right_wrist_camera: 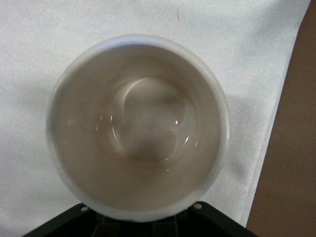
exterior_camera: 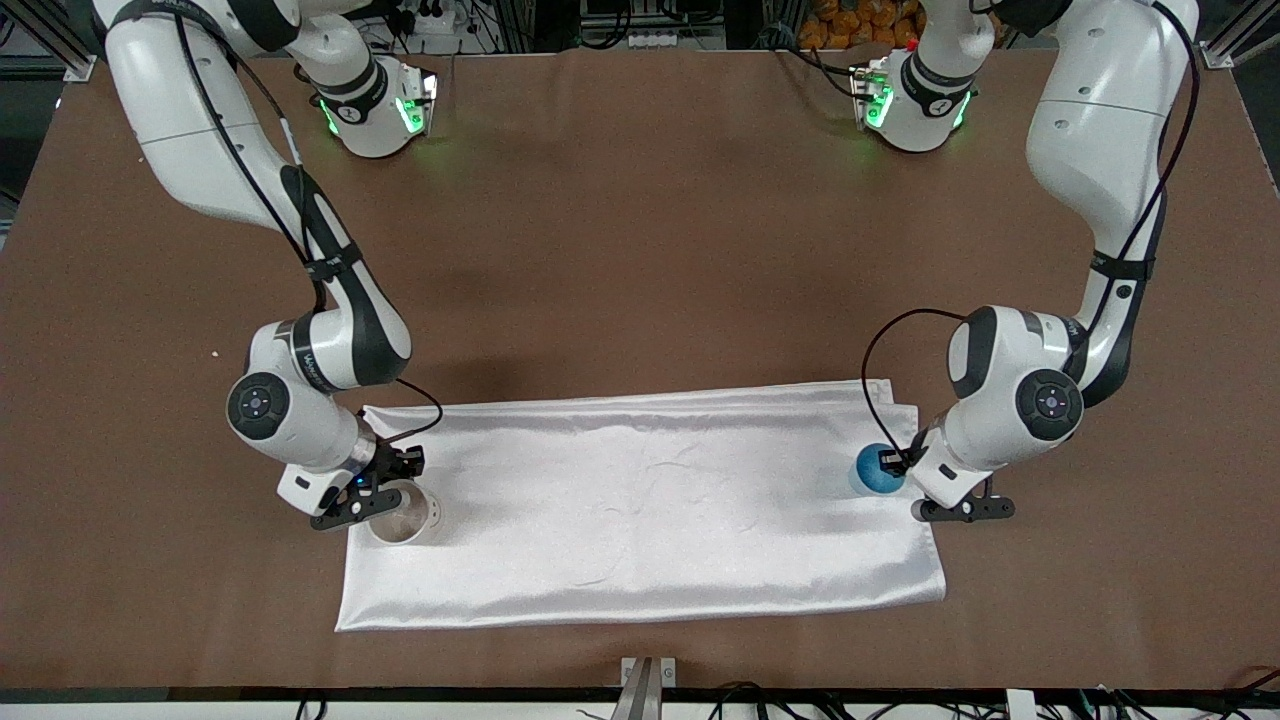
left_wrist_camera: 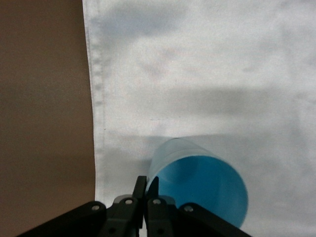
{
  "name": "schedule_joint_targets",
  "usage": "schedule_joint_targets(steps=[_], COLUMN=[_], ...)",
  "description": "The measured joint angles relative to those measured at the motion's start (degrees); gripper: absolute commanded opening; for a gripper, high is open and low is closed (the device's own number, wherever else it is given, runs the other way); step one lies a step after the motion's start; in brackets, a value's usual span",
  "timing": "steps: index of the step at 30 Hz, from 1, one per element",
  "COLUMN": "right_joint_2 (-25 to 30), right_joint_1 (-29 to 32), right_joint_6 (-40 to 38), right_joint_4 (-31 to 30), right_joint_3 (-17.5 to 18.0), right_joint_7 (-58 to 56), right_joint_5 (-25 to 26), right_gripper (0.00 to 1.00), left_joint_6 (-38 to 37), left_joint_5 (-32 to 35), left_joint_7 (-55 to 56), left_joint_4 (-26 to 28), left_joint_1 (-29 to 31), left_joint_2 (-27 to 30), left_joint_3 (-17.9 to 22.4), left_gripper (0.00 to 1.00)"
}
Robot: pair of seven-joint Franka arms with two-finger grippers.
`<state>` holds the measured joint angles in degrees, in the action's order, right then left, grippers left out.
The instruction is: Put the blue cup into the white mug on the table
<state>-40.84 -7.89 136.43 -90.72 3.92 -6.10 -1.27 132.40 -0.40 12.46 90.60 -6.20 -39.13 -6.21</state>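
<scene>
The blue cup (exterior_camera: 872, 470) stands on a white cloth (exterior_camera: 650, 520) near the left arm's end of the table (exterior_camera: 640, 250). My left gripper (exterior_camera: 893, 462) is shut on its rim. In the left wrist view, the left gripper (left_wrist_camera: 146, 181) pinches the wall of the blue cup (left_wrist_camera: 202, 187), one finger outside and one inside. The white mug (exterior_camera: 405, 520) stands on the cloth, near the edge at the right arm's end. My right gripper (exterior_camera: 390, 483) is shut on its rim. The white mug (right_wrist_camera: 138, 128) fills the right wrist view, and its rim hides the fingertips of the right gripper (right_wrist_camera: 138, 228).
The shiny white cloth covers the part of the table nearest the front camera, between the two grippers, with a few wrinkles. Brown table (left_wrist_camera: 44, 98) lies bare past the cloth's hemmed edge (left_wrist_camera: 96, 98). A metal bracket (exterior_camera: 648, 680) sits at the table's front edge.
</scene>
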Motion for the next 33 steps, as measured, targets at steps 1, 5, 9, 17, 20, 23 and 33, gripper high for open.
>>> schedule_joint_targets(steps=[1,5,9,17,20,23,33], right_joint_2=[0.21,1.42,2.65,4.84,6.56,9.01,17.06], right_joint_1=[0.0,-0.26,-1.31,-4.06,-5.13,-6.41,-12.76], right_joint_6=[-0.42,-2.14,-3.4,-4.25,-4.35,-4.35,2.34], right_joint_4=[0.09,0.23,0.22,-0.92,-2.88,-5.91,-19.33], right_joint_3=[0.02,0.34,1.35,5.39,6.09,6.38,6.57], right_joint_7=[0.32,2.87,7.38,17.98,20.34,22.07,31.25], right_joint_5=[0.0,-0.02,-0.04,-0.04,-0.04,-0.04,-0.04], right_gripper=[0.0,0.0,0.0,0.0,0.0,0.0,0.0], left_joint_6=[0.01,0.04,0.02,-2.23,-3.39,-4.58,-7.84], left_joint_5=[0.0,0.0,0.07,1.93,2.05,2.07,2.07], left_joint_7=[0.0,0.0,-0.07,-0.17,-0.17,-0.17,-0.11], left_joint_4=[-0.1,-0.52,-0.66,-0.71,-0.71,-0.7,-0.69], left_joint_1=[0.0,0.0,-0.03,-0.72,-1.33,-1.9,-4.53], left_joint_2=[0.05,0.46,1.54,5.28,6.68,7.82,10.88], left_joint_3=[0.0,0.01,0.01,-0.09,-0.1,-0.13,-0.19], left_gripper=[0.0,0.0,0.0,0.0,0.0,0.0,0.0])
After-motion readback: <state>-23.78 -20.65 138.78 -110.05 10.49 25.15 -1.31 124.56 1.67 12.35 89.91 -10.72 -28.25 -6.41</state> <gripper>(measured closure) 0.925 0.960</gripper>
